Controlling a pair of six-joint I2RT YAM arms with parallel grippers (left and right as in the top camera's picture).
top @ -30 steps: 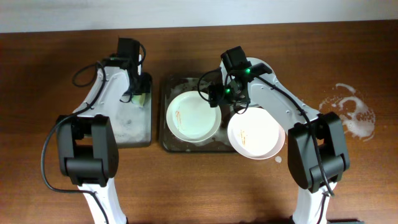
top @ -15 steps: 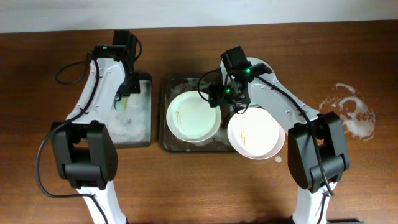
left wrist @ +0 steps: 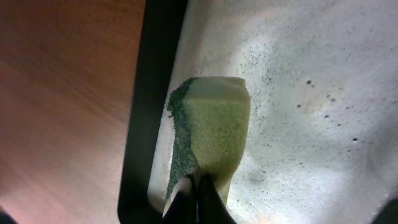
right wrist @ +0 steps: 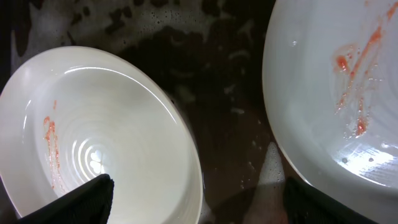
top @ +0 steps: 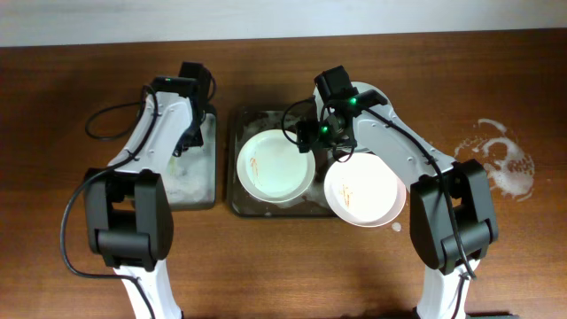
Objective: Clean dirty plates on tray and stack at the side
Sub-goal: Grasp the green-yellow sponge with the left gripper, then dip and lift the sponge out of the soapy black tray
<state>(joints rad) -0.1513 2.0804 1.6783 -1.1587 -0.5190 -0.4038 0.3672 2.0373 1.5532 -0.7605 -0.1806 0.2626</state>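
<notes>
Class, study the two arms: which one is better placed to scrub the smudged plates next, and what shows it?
Left, probably. The left gripper is shut on the sponge over the small tray. The right gripper hangs open and empty between the plates, better suited to steady one.

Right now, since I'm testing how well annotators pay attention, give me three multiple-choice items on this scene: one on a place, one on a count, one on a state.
1. Where is the sponge? A over the smaller tray; B on a plate; C on bare table.
2. How many plates show? A one; B three; C four.
3. The right gripper is: A shut on a plate; B shut, empty; C open.
Answers: 1 A, the left gripper pinches it above that tray's foam. 2 B, one mint, one cream, one partly hidden. 3 C, its jaws stand apart above the larger tray.
</notes>
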